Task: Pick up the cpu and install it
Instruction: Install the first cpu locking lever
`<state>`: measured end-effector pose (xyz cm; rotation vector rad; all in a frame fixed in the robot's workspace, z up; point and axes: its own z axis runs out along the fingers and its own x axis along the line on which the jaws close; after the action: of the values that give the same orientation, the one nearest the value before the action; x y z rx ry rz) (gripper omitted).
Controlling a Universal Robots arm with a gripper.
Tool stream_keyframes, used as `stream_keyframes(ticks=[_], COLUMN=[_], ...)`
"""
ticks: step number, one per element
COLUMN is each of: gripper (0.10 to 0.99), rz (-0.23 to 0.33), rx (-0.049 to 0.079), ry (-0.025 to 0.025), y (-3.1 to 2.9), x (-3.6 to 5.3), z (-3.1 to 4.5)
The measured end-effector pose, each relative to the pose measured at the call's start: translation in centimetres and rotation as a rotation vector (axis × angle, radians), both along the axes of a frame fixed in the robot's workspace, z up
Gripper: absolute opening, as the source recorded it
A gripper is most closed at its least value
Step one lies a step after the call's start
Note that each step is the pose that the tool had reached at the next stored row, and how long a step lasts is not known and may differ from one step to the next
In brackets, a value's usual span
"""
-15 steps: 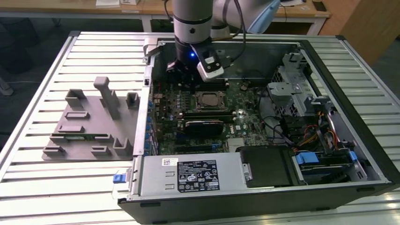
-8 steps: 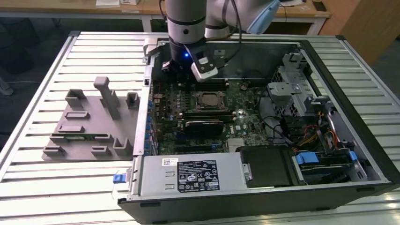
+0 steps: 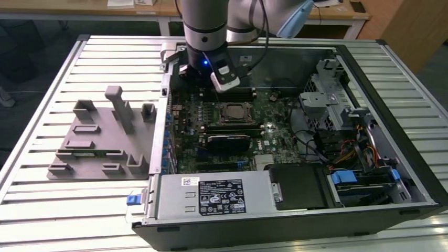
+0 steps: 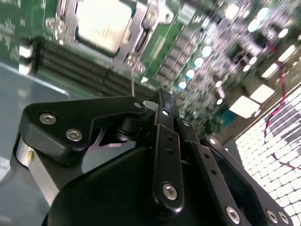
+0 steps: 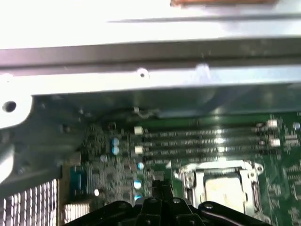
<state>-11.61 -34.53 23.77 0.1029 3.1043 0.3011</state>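
Cpu (image 4: 103, 23), where does it lie now? my colleague asks on the line.

I answer: it lies flat inside the socket frame (image 5: 188, 178) on the motherboard (image 3: 273, 113), silver top upward. In the exterior view I see it near the middle of the board, close to the arm (image 3: 206, 26). The claw (image 4: 162, 96) is closed, with nothing visible between its tips. It hangs above the board beside the socket, on the side of the memory slots (image 5: 207, 141), and does not touch the cpu.

He asks: what does the work need at this stage to go well?

I answer: I judge the chip as already placed, so the care is to not disturb it. Any move of the claw should be straight, with no sideways drag. The metal edges of the frame and the thin lever (image 4: 133, 87) stand higher than the chip and could catch a tip.

He asks: and the room around?

I answer: it is tight on one side. The case wall (image 5: 141, 61) is near, just behind the memory slots, and a black block (image 3: 227, 143) sits just beside the socket on the opposite side. Toward the exterior view's right are cables (image 3: 329, 144) and drive cages (image 3: 336, 100). Upward looks free. The bench (image 3: 42, 220) with the grey fixture (image 3: 98, 142), on the exterior view's left, is well apart from the socket.
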Motion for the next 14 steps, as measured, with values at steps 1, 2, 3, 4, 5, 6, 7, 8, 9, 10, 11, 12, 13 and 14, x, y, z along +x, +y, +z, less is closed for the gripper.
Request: stream_keyframes(ticks=[1,2,3,4,5,6,7,8,9,10,11,12,13,14], gripper=[0.106,0.106,0.106,0.106,0.106,0.106,0.106,0.106,0.106,0.106,0.106,0.106,0.106,0.106], rz=[0.000,0.000,0.000,0.000,0.000,0.000,0.000,0.000,0.000,0.000,0.000,0.000,0.000,0.000], rx=[0.013,0.028,0.039,0.044,0.051,0.054,0.055,0.055,0.055,0.055,0.055,0.055,0.055,0.055], ry=[-0.0003,-0.0002,-0.0004,-0.0004,-0.0004,-0.0004,-0.0005,-0.0005,-0.0005,-0.0005,-0.0004,-0.0004,-0.0004,-0.0004], y=[0.00,0.00,0.00,0.00,0.00,0.00,0.00,0.01,0.01,0.00,0.00,0.00,0.00,0.00], x=[-0.02,-0.04,-0.05,-0.05,-0.05,-0.05,-0.05,-0.05,-0.05,-0.05,-0.05,-0.02,0.05,0.14], z=[0.00,0.00,0.00,0.00,0.00,0.00,0.00,0.00,0.00,0.00,0.00,0.00,0.00,0.00])
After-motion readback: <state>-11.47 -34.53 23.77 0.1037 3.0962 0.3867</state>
